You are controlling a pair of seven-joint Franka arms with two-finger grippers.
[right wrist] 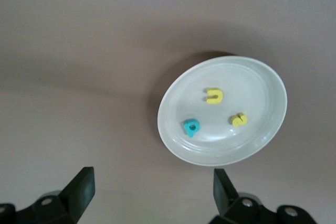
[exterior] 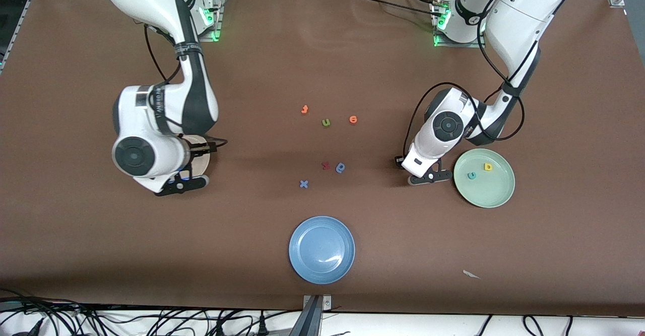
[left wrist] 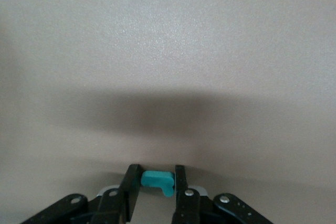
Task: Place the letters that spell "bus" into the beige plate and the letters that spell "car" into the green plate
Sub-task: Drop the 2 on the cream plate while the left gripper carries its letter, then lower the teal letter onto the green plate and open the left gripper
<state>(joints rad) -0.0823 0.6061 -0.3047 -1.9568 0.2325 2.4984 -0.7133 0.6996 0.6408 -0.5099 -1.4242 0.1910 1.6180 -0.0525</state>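
My left gripper (exterior: 428, 177) (left wrist: 157, 174) is low over the table beside the green plate (exterior: 496, 195), on the side toward the right arm's end. It is shut on the teal "r" (left wrist: 157, 180). A teal "c" (exterior: 472, 176) and a yellow "a" (exterior: 488, 166) lie in that plate. My right gripper (exterior: 182, 181) (right wrist: 152, 192) is open and holds nothing, above the edge of the beige plate (exterior: 204, 163) (right wrist: 252, 85). In the beige plate lie a yellow "u" (right wrist: 214, 96), a yellow "s" (right wrist: 239, 120) and a teal "b" (right wrist: 191, 127). The right arm hides most of this plate in the front view.
Loose letters lie mid-table: an orange pair (exterior: 304, 109) (exterior: 353, 119), a green "u" (exterior: 326, 122), a dark red letter (exterior: 325, 165), a blue rounded letter (exterior: 340, 168) and a blue "x" (exterior: 304, 184). A blue plate (exterior: 321, 249) sits near the front edge, a white scrap (exterior: 471, 274) beside it.
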